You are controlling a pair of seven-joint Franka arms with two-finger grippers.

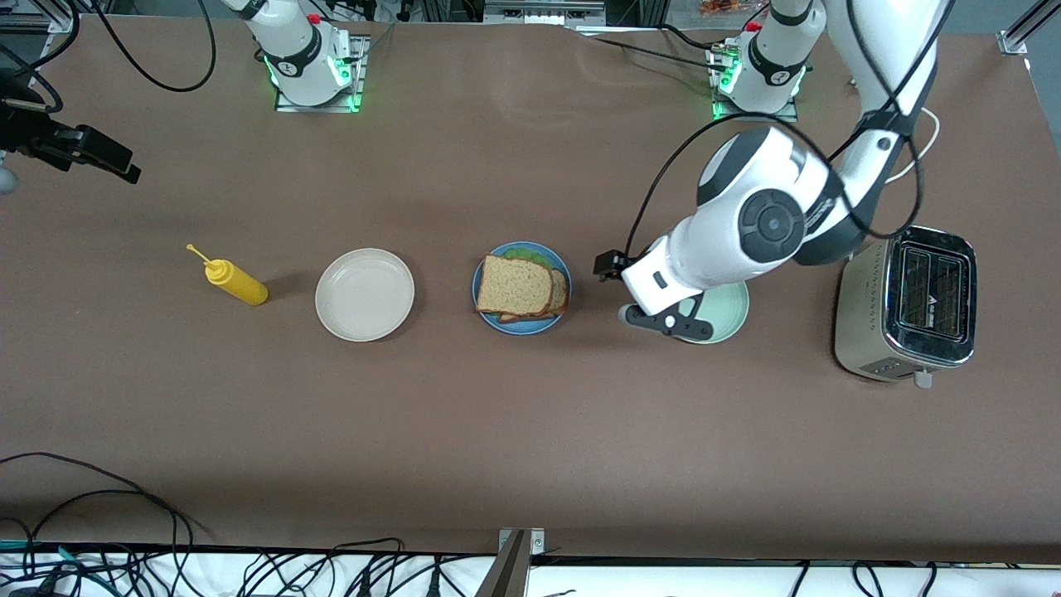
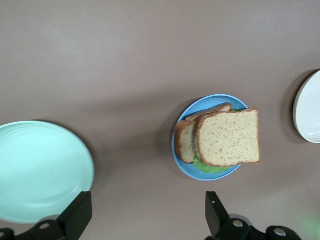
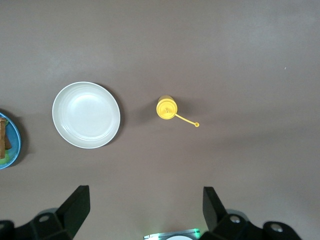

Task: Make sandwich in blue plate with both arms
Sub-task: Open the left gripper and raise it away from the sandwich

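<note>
The sandwich (image 1: 522, 288), two slices of brown wholegrain toast over green lettuce, lies on the blue plate (image 1: 486, 319) at the middle of the table, the top slice shifted off the lower one. The plate sits between a beige-white plate (image 1: 365, 294) and a pale green plate (image 1: 729, 319). The left gripper (image 1: 655, 319) hangs over the green plate's edge, its fingers (image 2: 75, 215) spread wide and empty. A yellow squeeze bottle (image 1: 234, 282) stands toward the right arm's end, a silver toaster (image 1: 908, 304) toward the left arm's end. The right gripper (image 3: 142, 210) waits high over the bottle's end of the table, fingers wide, holding nothing.
</note>
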